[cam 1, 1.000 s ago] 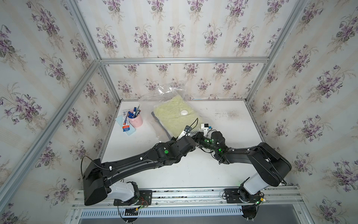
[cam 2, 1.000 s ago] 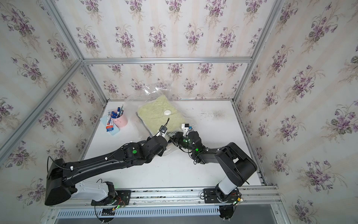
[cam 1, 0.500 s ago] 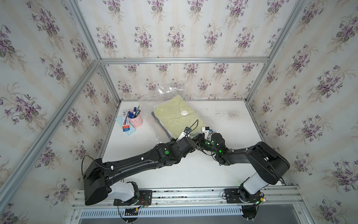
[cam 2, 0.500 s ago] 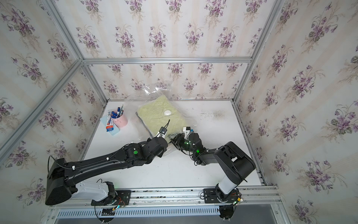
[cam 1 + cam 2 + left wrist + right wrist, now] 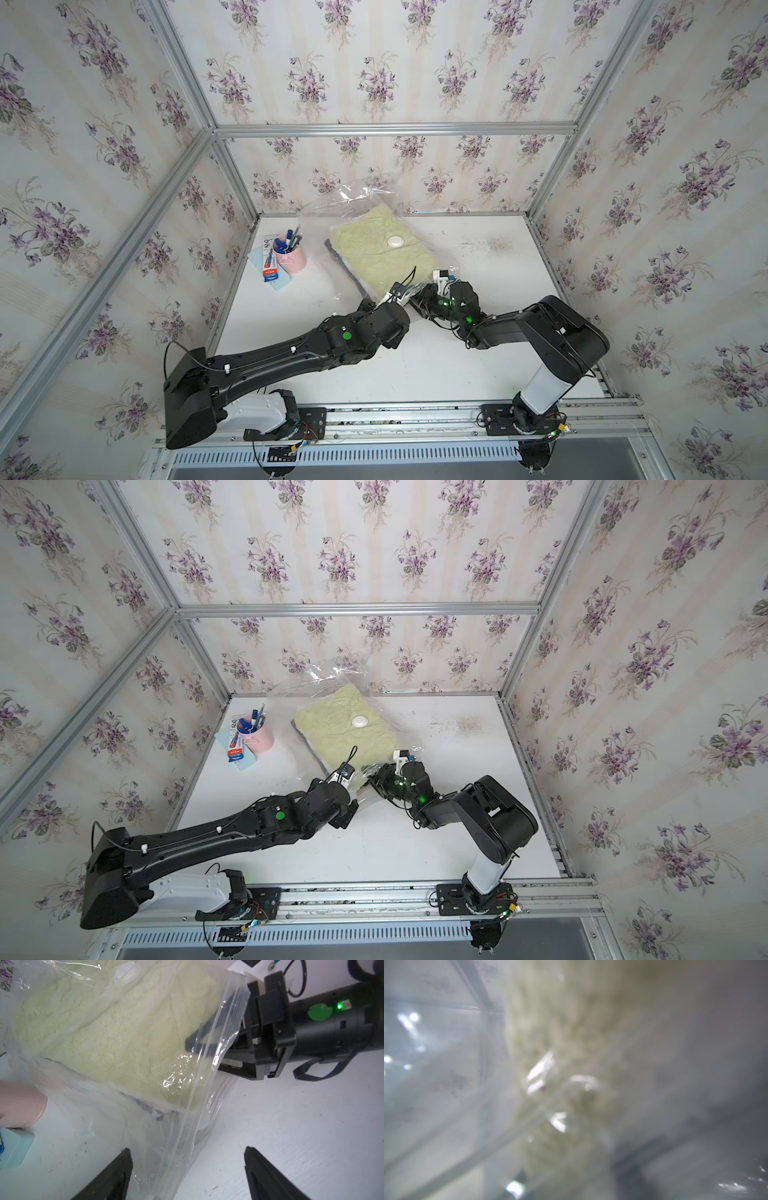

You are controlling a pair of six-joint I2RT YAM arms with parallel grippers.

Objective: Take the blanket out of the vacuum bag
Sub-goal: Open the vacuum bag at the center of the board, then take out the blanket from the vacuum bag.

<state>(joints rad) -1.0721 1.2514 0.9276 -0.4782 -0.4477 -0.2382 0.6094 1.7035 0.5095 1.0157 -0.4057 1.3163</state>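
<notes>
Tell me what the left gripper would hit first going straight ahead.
Probably the loose clear edge of the bag, just ahead of the open left gripper; the blanket lies further in. Depth is unclear.

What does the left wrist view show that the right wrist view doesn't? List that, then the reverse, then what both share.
Left wrist only: the left arm's black fingers spread wide, the right arm's black fingers at the mouth of the clear crinkly plastic vacuum bag, the round white valve disc, the pink cup, the white table.
Right wrist only: a blurred metal frame bar seen through plastic.
Both: the vacuum bag and the pale green fluffy blanket inside it.
</notes>
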